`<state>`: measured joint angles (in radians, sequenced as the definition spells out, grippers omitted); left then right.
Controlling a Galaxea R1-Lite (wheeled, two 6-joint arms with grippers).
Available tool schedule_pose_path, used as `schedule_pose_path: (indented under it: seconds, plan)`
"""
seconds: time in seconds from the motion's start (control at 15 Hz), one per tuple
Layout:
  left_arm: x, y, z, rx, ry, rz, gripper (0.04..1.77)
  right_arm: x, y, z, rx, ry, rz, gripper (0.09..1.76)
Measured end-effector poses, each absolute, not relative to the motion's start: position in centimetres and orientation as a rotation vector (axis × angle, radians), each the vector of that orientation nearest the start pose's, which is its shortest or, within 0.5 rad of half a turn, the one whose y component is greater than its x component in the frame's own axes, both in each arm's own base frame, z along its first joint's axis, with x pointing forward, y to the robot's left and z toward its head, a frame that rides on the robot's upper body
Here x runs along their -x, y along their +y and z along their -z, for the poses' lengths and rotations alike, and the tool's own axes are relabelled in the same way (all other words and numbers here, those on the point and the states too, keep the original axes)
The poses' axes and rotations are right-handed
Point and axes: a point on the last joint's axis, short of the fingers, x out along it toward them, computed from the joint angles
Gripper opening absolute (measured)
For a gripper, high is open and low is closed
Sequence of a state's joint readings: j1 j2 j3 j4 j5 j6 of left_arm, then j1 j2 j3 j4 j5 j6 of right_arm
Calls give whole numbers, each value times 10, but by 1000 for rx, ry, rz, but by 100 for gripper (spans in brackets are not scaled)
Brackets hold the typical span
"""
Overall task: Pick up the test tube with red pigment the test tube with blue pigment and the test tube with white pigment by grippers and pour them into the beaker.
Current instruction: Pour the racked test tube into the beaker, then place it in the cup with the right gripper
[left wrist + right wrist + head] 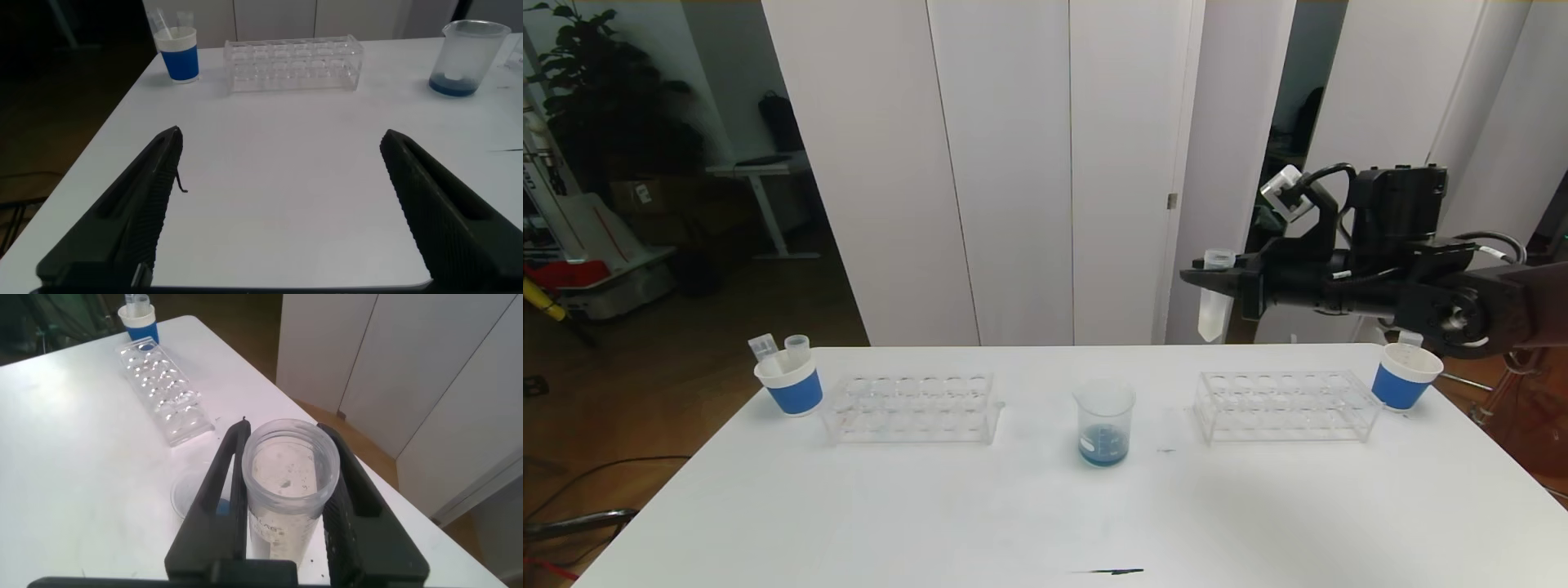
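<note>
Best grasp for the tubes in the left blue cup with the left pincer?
Grip the top of a tube just under its rim, coming from above. Only the upper ends stick out of the blue cup, leaning; lower parts are hidden. The left pincer is open, over bare table.

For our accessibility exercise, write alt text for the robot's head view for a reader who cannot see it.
The right hand, raised above the table's far right, holds an upright test tube with white pigment. Below, a beaker with blue liquid stands between two empty racks, with blue paper cups beyond them.
</note>
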<state>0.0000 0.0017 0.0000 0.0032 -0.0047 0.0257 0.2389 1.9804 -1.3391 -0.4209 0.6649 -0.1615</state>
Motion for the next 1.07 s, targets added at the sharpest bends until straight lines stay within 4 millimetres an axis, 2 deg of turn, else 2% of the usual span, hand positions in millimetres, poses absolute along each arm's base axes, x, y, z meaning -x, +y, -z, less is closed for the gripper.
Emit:
schedule_pose_path:
  seconds: [0.33,0.73,1.07]
  plan:
    - [23,0,-75,-26,5,5,173,-393,130,-197,319,-8,-871,59]
    - [23,0,-75,-26,5,5,173,-400,162,-171,537,-155,-893,59]
    - [23,0,-75,-26,4,5,173,-401,174,-163,739,-309,-898,59]
